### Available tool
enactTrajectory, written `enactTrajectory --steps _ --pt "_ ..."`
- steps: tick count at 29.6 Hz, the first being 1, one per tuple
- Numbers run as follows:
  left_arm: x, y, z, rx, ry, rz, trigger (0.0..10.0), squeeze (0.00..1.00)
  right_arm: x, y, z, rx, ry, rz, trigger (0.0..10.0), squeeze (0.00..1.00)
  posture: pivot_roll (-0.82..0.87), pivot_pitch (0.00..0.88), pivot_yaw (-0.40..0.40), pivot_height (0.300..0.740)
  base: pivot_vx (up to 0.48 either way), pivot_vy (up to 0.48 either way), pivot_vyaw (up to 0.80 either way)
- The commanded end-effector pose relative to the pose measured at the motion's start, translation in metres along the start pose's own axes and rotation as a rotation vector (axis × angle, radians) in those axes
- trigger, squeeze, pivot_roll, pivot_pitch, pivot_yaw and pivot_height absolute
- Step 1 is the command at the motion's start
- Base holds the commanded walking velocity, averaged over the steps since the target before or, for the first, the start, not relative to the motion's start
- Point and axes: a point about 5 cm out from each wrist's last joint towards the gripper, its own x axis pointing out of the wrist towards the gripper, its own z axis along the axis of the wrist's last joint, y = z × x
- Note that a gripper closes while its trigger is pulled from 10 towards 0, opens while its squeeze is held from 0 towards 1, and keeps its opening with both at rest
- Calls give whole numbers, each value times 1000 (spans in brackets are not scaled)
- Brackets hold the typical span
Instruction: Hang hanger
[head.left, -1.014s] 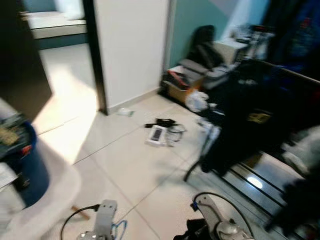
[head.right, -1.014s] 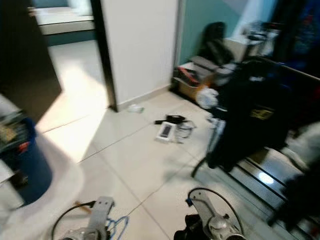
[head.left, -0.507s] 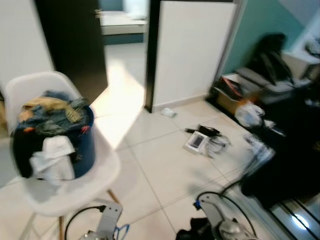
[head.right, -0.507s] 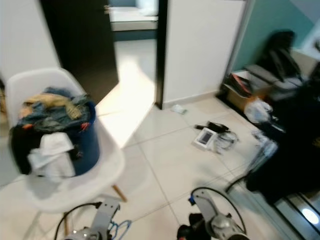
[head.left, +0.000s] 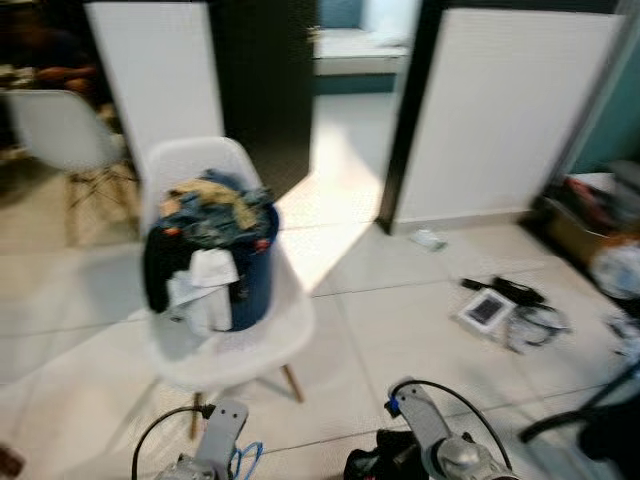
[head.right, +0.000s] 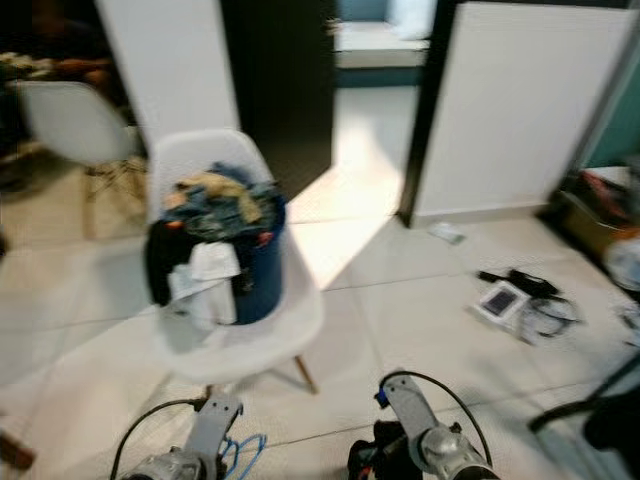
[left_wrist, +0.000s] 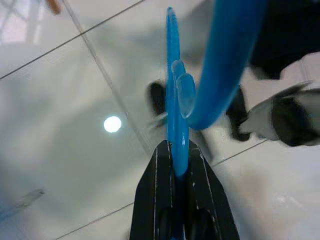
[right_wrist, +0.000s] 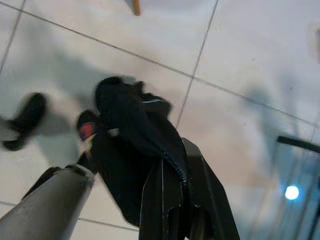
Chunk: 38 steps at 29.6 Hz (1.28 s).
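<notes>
The left gripper was closed tightly on a blue hanger, which was held low in front of the body with its curved hook reaching out over the tiles; a small blue part of it was also seen beside the left arm in the head views. The right gripper was shut on a black garment that hung down in folds. A slip was judged possible, because the hanger was pinched only along its thin edge, and the loose cloth could be caught on something while the robot walked. The white chair with a blue basket of clothes stood just ahead to the left, and its legs were near the path. On the right, small devices and cables lay on the floor, and a dark bar crossed the lower corner. Open tiled floor was left between them, towards the doorway.
</notes>
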Motion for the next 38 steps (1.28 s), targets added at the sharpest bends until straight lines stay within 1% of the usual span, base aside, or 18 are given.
enactTrajectory --steps 1,27,38 --pt "-1 3 -1 12 3 6 10000 0 1 2 5 7 -17 3 10000 0 -57 0 -82 740 0 0 800" --pt "-1 3 -2 30 7 6 10000 0 1 2 4 28 -28 -9 10000 0 -55 0 -76 740 0 0 800" --pt "0 3 -2 -2 -7 12 10000 0 1 2 5 53 -52 -4 10000 0 -54 0 -79 740 0 0 800"
